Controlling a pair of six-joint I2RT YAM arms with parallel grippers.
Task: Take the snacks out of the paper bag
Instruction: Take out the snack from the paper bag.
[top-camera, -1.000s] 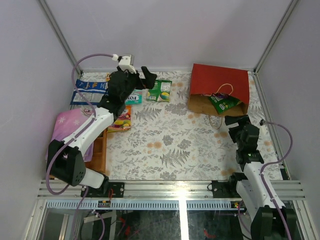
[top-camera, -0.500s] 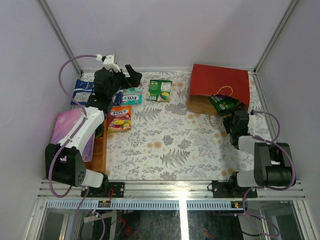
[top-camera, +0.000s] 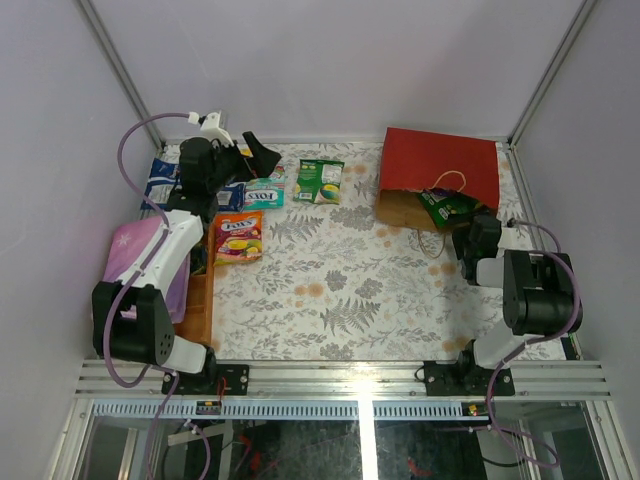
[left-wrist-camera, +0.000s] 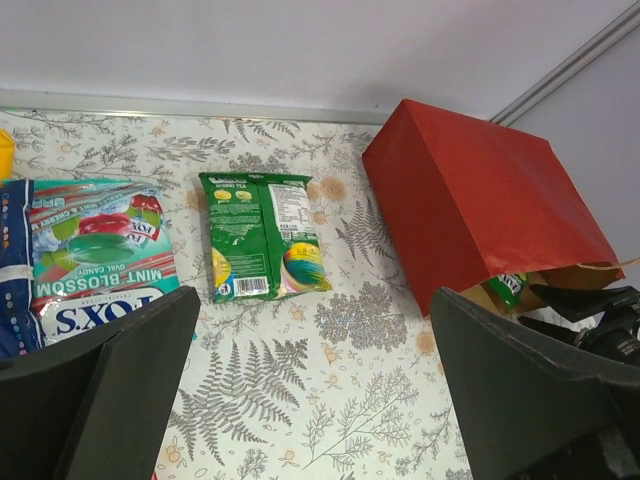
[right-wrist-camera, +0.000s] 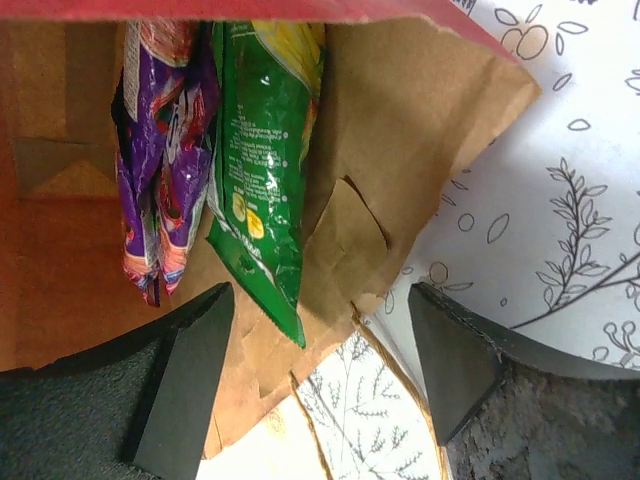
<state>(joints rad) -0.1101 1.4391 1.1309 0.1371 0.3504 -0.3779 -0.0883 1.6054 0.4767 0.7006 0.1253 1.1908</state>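
With the right claw spread at the mouth of the paper bag, the light, slippery green packet looked easiest to pinch by its crimped end.

Glossy plastic snacks, matt paper bag, possibly wooden tray

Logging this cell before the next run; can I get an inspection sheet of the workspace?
Surface: floral table cover, lying flat.
Job's things: red paper bag on its side; green packet and purple packet inside; loose green packet, teal pouch, orange pouch, blue-and-white pack laid out left.
Clutter: pink cloth, wooden tray.
Grippers: left claw open, empty; right claw open at bag mouth.
Cables: purple cable looped on each arm.
Surroundings: plain walls, metal frame.
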